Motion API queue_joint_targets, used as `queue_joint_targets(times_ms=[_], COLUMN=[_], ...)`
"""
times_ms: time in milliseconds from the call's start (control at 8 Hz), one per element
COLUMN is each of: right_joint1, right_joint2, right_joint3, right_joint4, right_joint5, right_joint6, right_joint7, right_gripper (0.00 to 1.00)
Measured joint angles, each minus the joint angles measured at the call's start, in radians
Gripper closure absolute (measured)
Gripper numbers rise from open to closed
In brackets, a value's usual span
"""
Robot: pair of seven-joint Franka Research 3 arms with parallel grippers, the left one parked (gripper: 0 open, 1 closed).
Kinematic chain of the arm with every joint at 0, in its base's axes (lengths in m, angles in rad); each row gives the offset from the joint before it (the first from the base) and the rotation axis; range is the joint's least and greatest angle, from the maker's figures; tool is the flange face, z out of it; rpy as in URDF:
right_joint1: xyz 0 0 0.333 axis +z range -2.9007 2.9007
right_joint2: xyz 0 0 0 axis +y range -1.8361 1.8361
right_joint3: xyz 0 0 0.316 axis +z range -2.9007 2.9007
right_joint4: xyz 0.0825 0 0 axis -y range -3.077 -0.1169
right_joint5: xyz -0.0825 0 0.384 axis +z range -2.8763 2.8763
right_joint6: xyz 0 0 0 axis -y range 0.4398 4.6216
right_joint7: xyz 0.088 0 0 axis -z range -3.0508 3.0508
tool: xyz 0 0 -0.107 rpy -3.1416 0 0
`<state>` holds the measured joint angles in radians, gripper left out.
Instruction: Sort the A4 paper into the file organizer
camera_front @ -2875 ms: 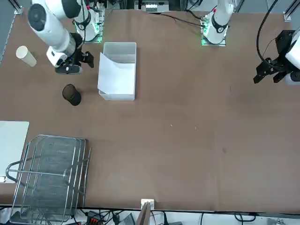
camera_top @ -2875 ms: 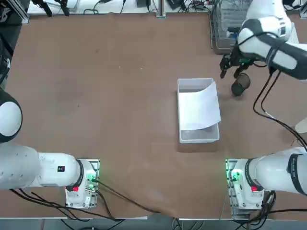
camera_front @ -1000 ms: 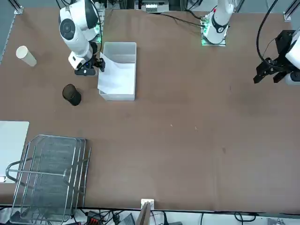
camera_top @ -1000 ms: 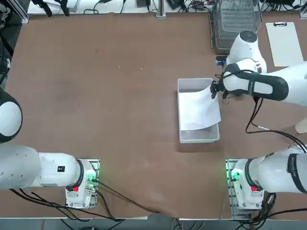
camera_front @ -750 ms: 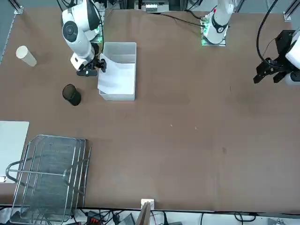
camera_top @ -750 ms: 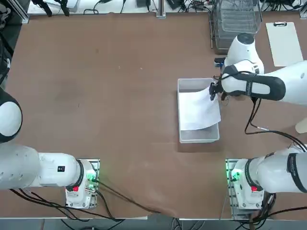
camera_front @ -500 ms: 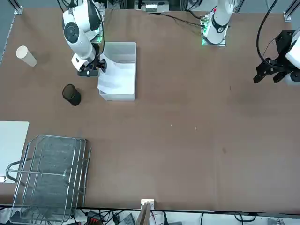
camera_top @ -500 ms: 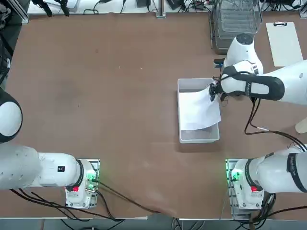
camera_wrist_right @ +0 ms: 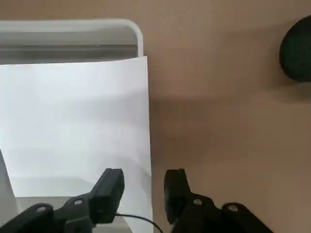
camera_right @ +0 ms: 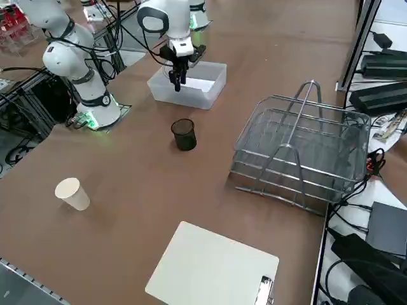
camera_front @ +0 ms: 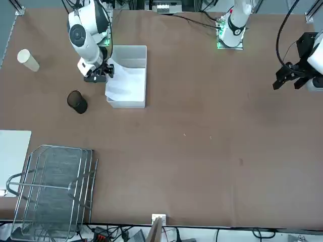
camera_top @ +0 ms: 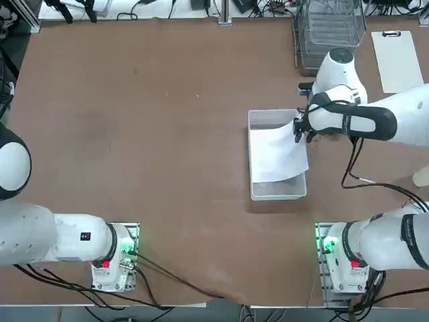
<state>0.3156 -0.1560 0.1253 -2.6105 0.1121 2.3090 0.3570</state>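
Wrist view: plain white A4 paper (camera_wrist_right: 73,116)

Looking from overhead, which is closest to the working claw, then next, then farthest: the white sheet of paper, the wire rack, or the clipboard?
Measured from the right gripper:
1. A4 paper, right at the fingertips, lying on the clear bin.
2. File organizer, at the table's far edge.
3. Clipboard, at the far right corner.

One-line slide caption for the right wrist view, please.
Right hand, fingers apart, straddles the edge of the paper lying across the clear bin; a dark cup stands nearby.
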Motion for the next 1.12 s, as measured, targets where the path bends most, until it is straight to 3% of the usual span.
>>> queue_joint_targets(times_ms=[625, 1125], right_joint1=[0.0, 0.0], right_joint2=[0.003, 0.003], right_joint3=[0.0, 0.0], right_joint4=[0.0, 0.002], right_joint5=[0.0, 0.0], right_joint6=[0.0, 0.0], right_joint7=[0.0, 0.001], right_gripper=[0.63, 0.97])
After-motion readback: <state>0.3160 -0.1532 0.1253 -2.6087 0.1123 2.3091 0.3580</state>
